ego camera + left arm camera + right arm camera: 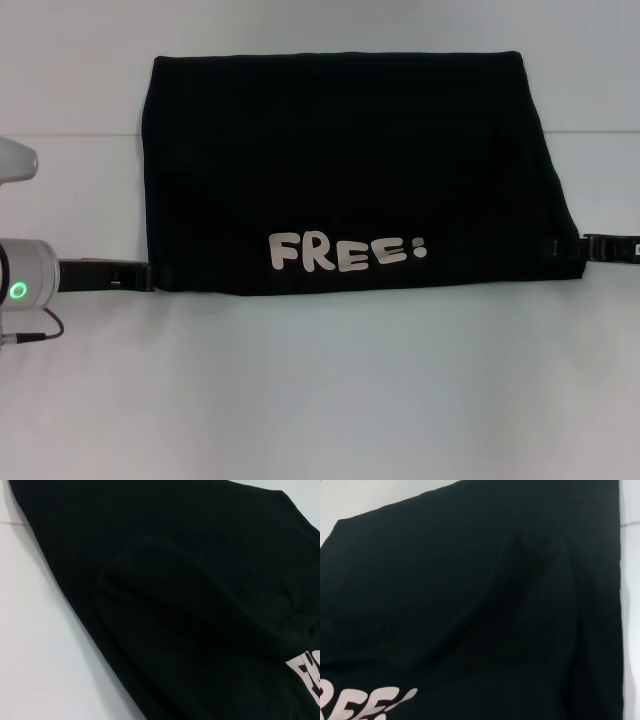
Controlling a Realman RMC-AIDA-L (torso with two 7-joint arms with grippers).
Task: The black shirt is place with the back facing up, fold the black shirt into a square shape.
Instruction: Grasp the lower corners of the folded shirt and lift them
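Showing "FREE!" lettering, black shirt (350,170) folded.

Near strip: bare white desk (320,400) from the black shirt (340,160)'s near hem to the front edge, open across the whole width.
Far strip: bare desk beyond the shirt's far fold.
Middle: covered by the shirt, lying flat and low, white lettering (345,252) near the hem.
Left flank: left claw (135,277) at the near-left corner, touching the cloth; bare desk above it.
Right flank: right claw (590,247) at the near-right corner; bare desk on both sides of that arm.
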